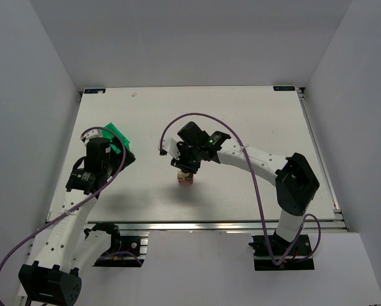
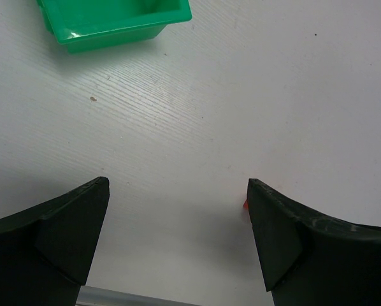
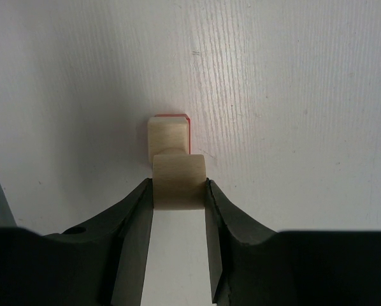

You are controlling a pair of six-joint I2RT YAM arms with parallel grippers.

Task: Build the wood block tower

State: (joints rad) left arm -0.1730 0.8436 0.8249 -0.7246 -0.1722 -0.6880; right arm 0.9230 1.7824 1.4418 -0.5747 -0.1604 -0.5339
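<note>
The wood block tower [image 1: 185, 179] stands mid-table, a short stack with a red-orange base. In the right wrist view the tower [image 3: 169, 135] shows a pale beige top and a red rim behind it. My right gripper [image 1: 186, 167] is just above the tower, and in its wrist view the right gripper [image 3: 179, 186] is shut on a pale beige block [image 3: 178, 171] held over the tower's near edge. I cannot tell whether the block touches the tower. My left gripper [image 2: 178, 186] is open and empty over bare table. A red speck [image 2: 245, 204] peeks beside its right finger.
A green plastic bin [image 1: 118, 138] sits at the left, just beyond the left gripper [image 1: 122, 155]; it also shows at the top of the left wrist view [image 2: 114, 19]. The table's near metal edge [image 1: 197, 225] runs in front of the arm bases.
</note>
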